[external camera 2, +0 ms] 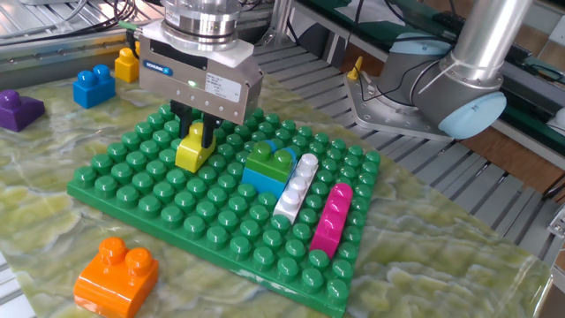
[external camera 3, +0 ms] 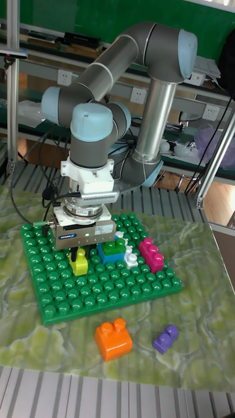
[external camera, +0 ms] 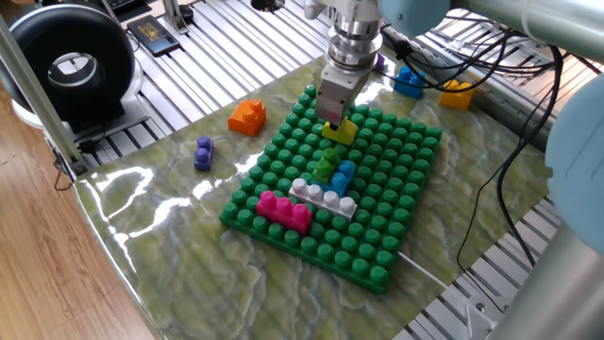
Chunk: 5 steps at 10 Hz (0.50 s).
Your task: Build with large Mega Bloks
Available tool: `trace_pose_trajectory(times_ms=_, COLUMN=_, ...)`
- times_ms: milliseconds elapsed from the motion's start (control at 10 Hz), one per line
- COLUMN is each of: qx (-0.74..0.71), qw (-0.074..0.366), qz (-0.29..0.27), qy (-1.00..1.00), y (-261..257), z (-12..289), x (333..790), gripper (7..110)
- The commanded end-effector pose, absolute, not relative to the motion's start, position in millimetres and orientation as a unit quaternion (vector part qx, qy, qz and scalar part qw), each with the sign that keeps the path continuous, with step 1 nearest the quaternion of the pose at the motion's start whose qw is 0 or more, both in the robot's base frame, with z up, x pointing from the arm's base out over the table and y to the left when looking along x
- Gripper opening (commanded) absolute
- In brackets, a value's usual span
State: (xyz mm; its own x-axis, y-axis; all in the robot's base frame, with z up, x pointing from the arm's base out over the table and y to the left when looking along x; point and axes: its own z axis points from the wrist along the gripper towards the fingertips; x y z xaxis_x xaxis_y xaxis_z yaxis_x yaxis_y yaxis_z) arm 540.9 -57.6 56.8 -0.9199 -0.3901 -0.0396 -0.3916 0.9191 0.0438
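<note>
A yellow brick (external camera 2: 192, 148) stands tilted on the green baseplate (external camera 2: 132, 199), pinched from above. Beside it sit a green brick (external camera 2: 269, 160) atop a light blue one (external camera 2: 256, 181), then a white-grey brick (external camera 2: 297, 187) and a magenta brick (external camera 2: 330, 218). An orange brick (external camera 2: 116, 276), purple bricks (external camera 2: 18, 109), a blue brick (external camera 2: 93, 87) and another yellow brick (external camera 2: 127, 64) lie loose on the mat.
</note>
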Motion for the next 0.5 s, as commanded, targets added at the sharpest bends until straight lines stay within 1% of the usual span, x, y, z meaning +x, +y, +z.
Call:
trace_pose_trajectory(times_ms=0, qx=-0.194, qw=0.016, qz=0.033, qy=0.980, y=-54.7, z=56.1, x=542.8, gripper=7)
trace_pose_trajectory(times_ms=400, qx=-0.192, qw=0.013, qz=0.034, qy=0.981, y=-54.6, z=56.2, x=540.6, gripper=7)
